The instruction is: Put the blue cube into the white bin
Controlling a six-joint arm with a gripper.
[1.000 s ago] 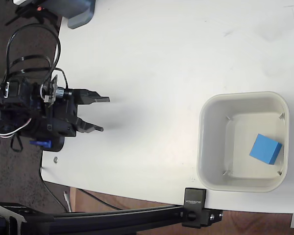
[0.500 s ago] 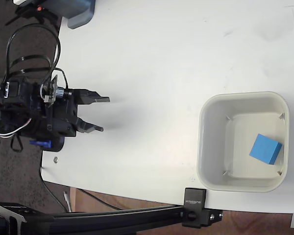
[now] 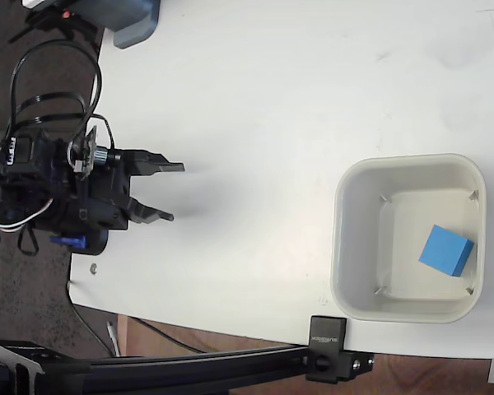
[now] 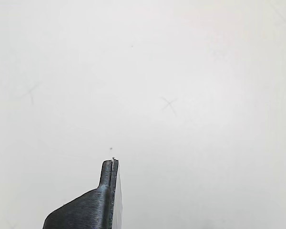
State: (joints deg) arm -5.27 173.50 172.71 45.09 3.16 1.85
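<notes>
- Looking at the fixed view's left edge, we see the tool released, fingers spread, holding nothing.
- We see bare bench between.
- At right, we find the blue cube lying inside the white bin.

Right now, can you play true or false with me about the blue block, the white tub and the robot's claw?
1. The blue cube sits inside the white bin. True.
2. The claw is holding the cube. False: it is open, empty and far to the left of the bin in the fixed view.
3. The bin is tipped on its side. False: it stands upright on the table.
4. The cube lies near the bin's right wall in the fixed view. True.
</notes>
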